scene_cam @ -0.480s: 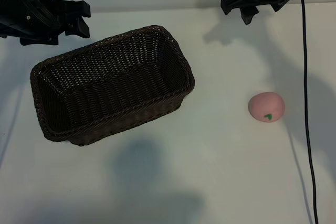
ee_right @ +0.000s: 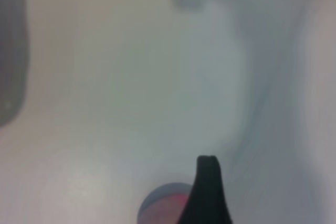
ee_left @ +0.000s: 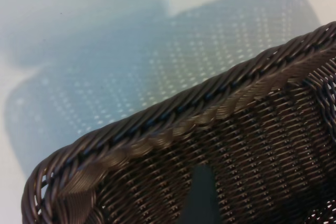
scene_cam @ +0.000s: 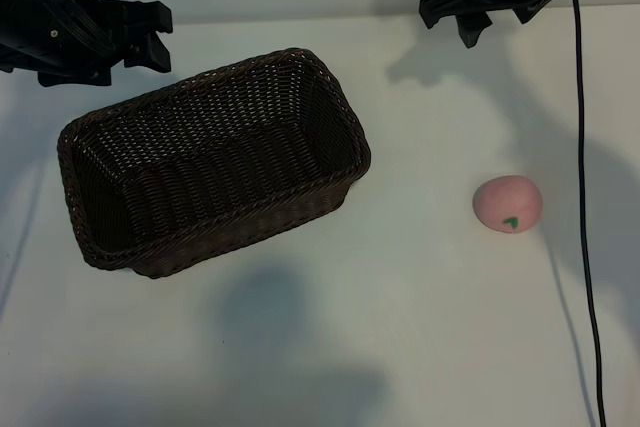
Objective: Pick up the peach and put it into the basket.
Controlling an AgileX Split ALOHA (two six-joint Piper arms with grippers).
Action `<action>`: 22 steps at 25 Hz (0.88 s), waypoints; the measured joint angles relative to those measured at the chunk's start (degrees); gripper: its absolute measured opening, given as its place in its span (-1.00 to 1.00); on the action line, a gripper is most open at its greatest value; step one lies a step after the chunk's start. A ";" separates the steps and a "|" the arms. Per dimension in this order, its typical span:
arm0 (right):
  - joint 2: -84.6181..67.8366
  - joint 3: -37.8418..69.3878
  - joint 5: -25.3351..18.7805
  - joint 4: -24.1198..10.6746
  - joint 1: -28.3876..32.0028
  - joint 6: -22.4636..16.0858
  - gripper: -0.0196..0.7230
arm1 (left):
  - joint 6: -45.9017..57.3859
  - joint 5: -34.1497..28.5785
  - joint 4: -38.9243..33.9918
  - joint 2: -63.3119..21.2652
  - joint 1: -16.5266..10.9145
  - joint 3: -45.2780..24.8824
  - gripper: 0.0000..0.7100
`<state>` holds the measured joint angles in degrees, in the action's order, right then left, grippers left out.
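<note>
As I look across the tabletop from the near edge, nothing but white surface and soft shadows lies closest to me. Farther in, the peach sits alone on the right side, its green mark facing me, well apart from the basket and outside it. A black cable runs down the tabletop just beside the peach on its outer side.

My right fingers hang at the far right of the tabletop, released and spread, holding nothing; the peach lies well short of them, toward me and slightly outward. Through the right wrist view I see one dark fingertip with a sliver of pink peach beside it, apart from it.

My left fingers hover at the far left, likewise released and empty, just beyond the basket's far rim. Through the left wrist view the braided rim runs slantwise across the picture just below those fingers, with no contact that I can see. The basket lies angled, its inside bare.
</note>
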<state>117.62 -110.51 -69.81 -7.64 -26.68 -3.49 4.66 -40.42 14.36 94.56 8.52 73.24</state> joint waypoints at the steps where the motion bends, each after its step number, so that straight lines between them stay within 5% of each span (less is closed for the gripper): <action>1: 0.00 0.00 -0.02 0.06 0.00 0.00 0.58 | 0.00 0.00 0.00 0.00 0.00 0.00 0.66; 16: 0.00 0.00 -0.02 0.62 0.00 0.00 0.58 | 1.46 -1.78 -1.01 -0.85 -0.06 -0.08 0.66; 22: 0.00 0.00 -0.06 0.79 0.00 0.00 0.58 | 10.71 -2.97 -8.38 -9.37 -0.35 -7.45 0.66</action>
<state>117.62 -110.51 -69.87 -6.84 -26.68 -3.49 15.37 -43.40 5.98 85.19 8.17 65.79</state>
